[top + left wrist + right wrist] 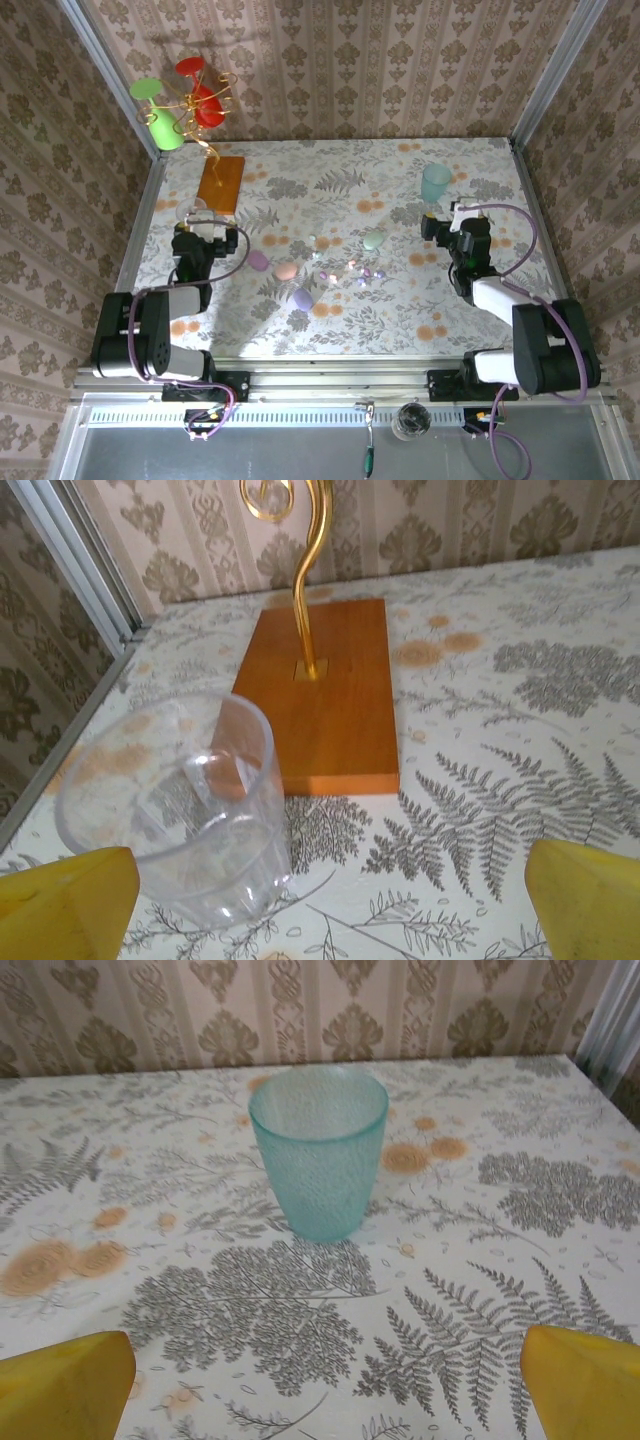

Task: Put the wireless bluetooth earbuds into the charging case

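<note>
While both arms move at the outer flanks, your top view places the earbuds (352, 268) in a loose scatter mid-way across the table (400, 320), among four pastel cases (286, 270) and well apart from either gripper. The left gripper (196, 222) is just beside a clear cup (192, 207) near the wooden base (221, 183). The right gripper (448, 215) faces a teal cup (436, 183). From up here the buds are specks, and you cannot tell which case, if any, lies open.

Your left wrist view adds what the top one lacks: yellow fingers (65, 905) spread wide at the lower corners, released, grasping nothing. The clear cup stands close ahead on the left. Swing inward carelessly and you will likely clip it and tip it.

Your right wrist view shows the same wide, empty spread of fingers (585, 1380), with the teal cup upright and near.

I judge the buds to be the bigger hazard: tiny and glossy, they may squirt from a pinch, roll, or be scattered by a finger landing among neighbours.
</note>
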`<state>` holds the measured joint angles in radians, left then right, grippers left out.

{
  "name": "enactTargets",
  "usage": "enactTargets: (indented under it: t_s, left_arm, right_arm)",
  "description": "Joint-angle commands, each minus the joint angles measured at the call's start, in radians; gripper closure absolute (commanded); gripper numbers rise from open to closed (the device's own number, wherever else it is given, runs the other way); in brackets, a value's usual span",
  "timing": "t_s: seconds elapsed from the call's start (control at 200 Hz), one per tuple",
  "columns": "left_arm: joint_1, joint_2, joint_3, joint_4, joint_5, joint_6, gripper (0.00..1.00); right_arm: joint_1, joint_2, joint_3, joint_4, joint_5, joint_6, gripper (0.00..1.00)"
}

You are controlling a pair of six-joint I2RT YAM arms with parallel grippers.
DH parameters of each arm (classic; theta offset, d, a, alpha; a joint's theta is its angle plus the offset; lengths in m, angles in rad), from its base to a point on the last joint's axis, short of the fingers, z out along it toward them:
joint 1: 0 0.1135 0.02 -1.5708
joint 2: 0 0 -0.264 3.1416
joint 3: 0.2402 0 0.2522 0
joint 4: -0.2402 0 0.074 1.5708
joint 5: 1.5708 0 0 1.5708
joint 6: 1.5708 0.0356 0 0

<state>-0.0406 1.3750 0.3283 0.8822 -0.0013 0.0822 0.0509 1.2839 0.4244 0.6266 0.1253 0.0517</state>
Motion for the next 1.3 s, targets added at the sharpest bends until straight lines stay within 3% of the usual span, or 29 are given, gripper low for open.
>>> enactTargets:
  t_s: [0.0, 0.125, 0.275, 0.425, 0.585, 0.81, 1.055, 1.295]
  left_arm:
    - [-0.022, -0.068, 0.004, -0.093, 0.044, 0.035, 0.0]
    - [-0.068, -0.157, 0.053, -0.256, 0.042, 0.045, 0.0]
    - [-0.142, -0.225, 0.128, -0.445, 0.005, 0.018, 0.0]
    - [-0.225, -0.254, 0.185, -0.568, -0.011, -0.034, 0.0]
    - [-0.248, -0.281, 0.197, -0.628, 0.042, -0.168, 0.0]
    - [-0.237, -0.329, 0.189, -0.701, 0.063, -0.266, 0.0]
    - [-0.101, -0.32, 0.167, -0.687, 0.159, -0.401, 0.0]
    - [-0.051, -0.314, 0.161, -0.696, 0.175, -0.378, 0.0]
  right_arm:
    - [0.034, -0.09, 0.032, -0.13, -0.024, -0.021, 0.0]
    - [0.095, -0.19, 0.064, -0.262, -0.066, -0.026, 0.0]
    - [0.242, -0.267, 0.089, -0.359, 0.011, 0.0, 0.0]
    - [0.383, -0.293, 0.125, -0.476, 0.053, 0.158, 0.0]
    - [0.555, -0.256, 0.195, -0.622, 0.086, 0.343, 0.0]
    - [0.77, -0.056, 0.333, -0.767, 0.115, 0.475, 0.0]
    - [0.896, 0.194, 0.55, -0.943, 0.137, 0.517, 0.0]
    - [0.955, 0.443, 0.802, -1.124, 0.096, 0.497, 0.0]
